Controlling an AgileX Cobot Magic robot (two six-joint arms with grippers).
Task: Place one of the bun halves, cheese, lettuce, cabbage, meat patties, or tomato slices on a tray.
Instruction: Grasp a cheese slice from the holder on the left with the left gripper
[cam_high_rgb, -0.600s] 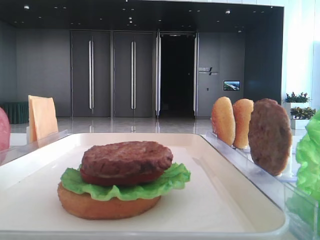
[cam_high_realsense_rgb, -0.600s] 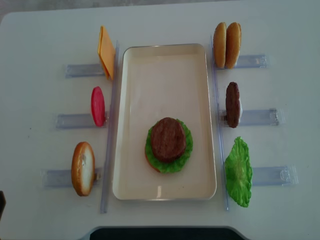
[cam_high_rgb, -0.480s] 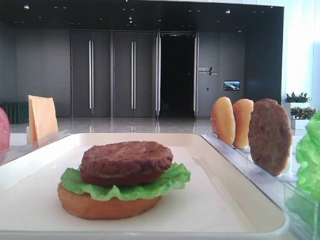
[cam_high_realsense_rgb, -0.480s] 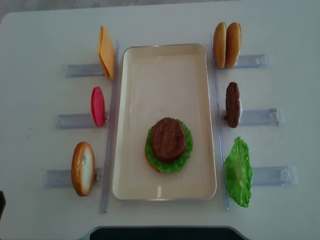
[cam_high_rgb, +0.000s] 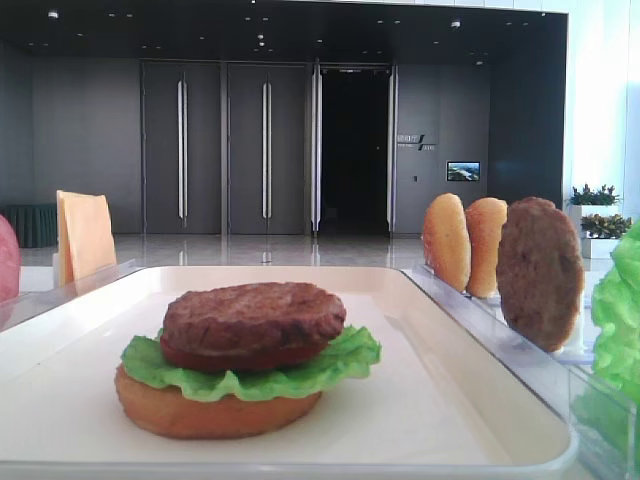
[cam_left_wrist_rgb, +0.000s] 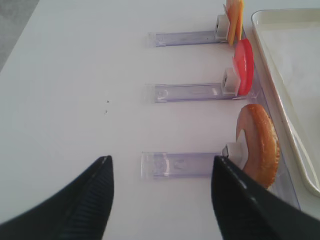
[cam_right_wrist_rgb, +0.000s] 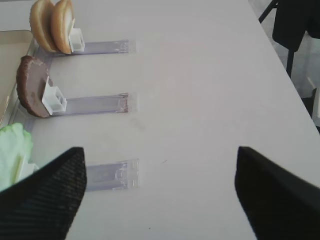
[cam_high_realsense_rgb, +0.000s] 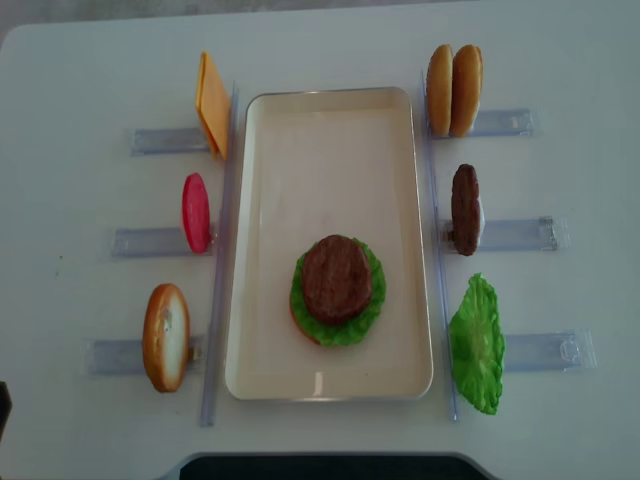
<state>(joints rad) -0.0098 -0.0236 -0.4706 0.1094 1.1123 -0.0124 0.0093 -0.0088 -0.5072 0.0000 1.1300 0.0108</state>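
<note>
Stacked near the front of the tray (cam_high_realsense_rgb: 262, 200): bun half, lettuce, tomato slice, meat patty (cam_high_realsense_rgb: 336, 279); spares racked upright for easy pinching, both left gripper (cam_left_wrist_rgb: 162, 197) and right gripper (cam_right_wrist_rgb: 160, 187) spread wide, empty.

Setting: indoor lobby or exhibition hall, not a kitchen. Evidence: tall dark doors (cam_high_rgb: 225, 148) with long vertical handles, recessed ceiling spotlights, polished reflective floor, small wall screen (cam_high_rgb: 462, 171), potted plants (cam_high_rgb: 594, 196) by a bright window. A white table (cam_high_realsense_rgb: 80, 70) carries toy food standing in clear plastic holder racks (cam_high_realsense_rgb: 510, 233), a demonstration layout.
</note>
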